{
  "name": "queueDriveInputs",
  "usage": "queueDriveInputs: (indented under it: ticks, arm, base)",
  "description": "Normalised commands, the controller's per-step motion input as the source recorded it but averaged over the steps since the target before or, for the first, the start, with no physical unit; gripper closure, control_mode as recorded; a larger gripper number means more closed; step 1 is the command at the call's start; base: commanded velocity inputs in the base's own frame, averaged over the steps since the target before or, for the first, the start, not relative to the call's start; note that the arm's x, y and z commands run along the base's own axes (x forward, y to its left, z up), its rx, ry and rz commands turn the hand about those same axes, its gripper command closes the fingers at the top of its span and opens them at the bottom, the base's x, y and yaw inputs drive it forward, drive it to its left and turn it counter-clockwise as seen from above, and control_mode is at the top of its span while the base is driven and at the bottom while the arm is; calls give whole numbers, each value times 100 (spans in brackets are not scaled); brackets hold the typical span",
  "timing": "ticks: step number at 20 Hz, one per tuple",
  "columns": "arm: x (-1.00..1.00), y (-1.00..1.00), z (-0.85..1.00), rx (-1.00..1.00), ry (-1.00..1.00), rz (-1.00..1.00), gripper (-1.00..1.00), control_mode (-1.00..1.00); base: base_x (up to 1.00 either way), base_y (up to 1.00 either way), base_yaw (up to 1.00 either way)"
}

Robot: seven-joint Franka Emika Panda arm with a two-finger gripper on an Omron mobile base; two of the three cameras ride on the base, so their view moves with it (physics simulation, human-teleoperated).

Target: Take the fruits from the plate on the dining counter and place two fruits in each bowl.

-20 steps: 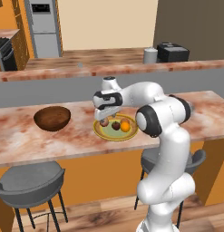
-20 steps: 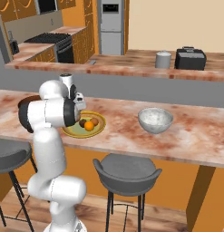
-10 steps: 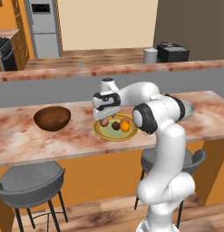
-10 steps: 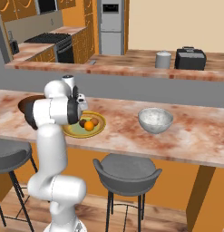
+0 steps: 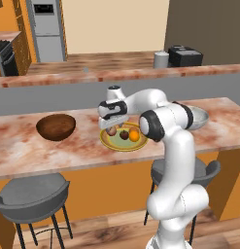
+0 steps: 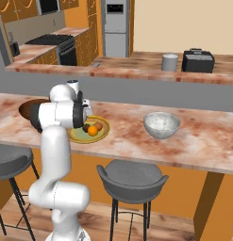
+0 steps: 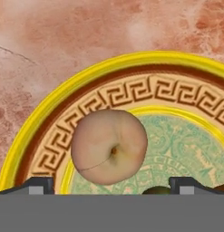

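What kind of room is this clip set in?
Most likely a home kitchen with a dining bar. A long marbled dining counter has grey stools tucked under it, and behind it stand a stove and a tall refrigerator. A toaster sits on the rear counter.

- White Franka Panda arm with dark joints (image 5: 162, 121): rises from the base, elbow bent, forearm reaching out level to its left.
- Two-finger gripper (image 5: 113, 125): pointing downward, dark fingertips (image 7: 36, 185) spread apart, nothing between them.
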Motion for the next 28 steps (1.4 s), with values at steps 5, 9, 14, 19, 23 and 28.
queueDriveInputs:
  ticks: [5, 9, 14, 19, 23, 28]
  arm:
    - [18, 5, -18, 0, 0, -4, -100, -100]
    - [18, 6, -17, 0, 0, -3, -100, -100]
    - [11, 4, -11, 0, 0, -1, -100, -100]
    - [2, 1, -7, 0, 0, -1, -100, -100]
    - [0, 0, -4, 0, 0, -4, 100, -100]
    - [-1, 0, -1, 0, 0, -9, 100, -100]
  base:
    - [0, 0, 0]
    - [0, 0, 0]
    - [0, 0, 0]
    - [0, 0, 0]
    - [0, 0, 0]
    - [0, 0, 0]
